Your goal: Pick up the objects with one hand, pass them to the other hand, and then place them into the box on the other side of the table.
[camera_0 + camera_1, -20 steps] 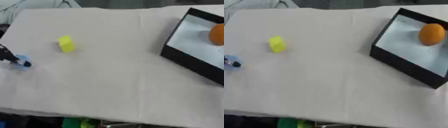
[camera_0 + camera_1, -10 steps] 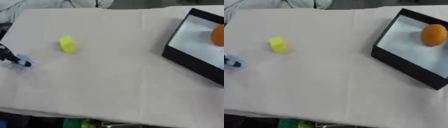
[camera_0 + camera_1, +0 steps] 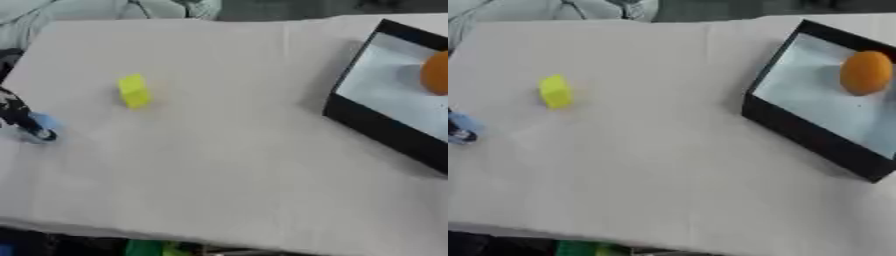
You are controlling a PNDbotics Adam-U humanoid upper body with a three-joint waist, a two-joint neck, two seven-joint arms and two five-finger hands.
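Observation:
A yellow block [image 3: 134, 91] lies on the white cloth on the left part of the table. At the far left edge my left hand [image 3: 17, 114] reaches in, its dark tip against a small blue thing [image 3: 44, 121] on the cloth; how it holds it is hidden. An orange ball [image 3: 864, 73] rests inside the black box [image 3: 798, 130] with a white floor at the right side. My right hand shows in neither view.
The cloth-covered table [image 3: 227, 165] runs wide between the block and the box. A person's light clothing [image 3: 553, 9] shows at the far edge. Green and dark things [image 3: 153, 248] lie below the front edge.

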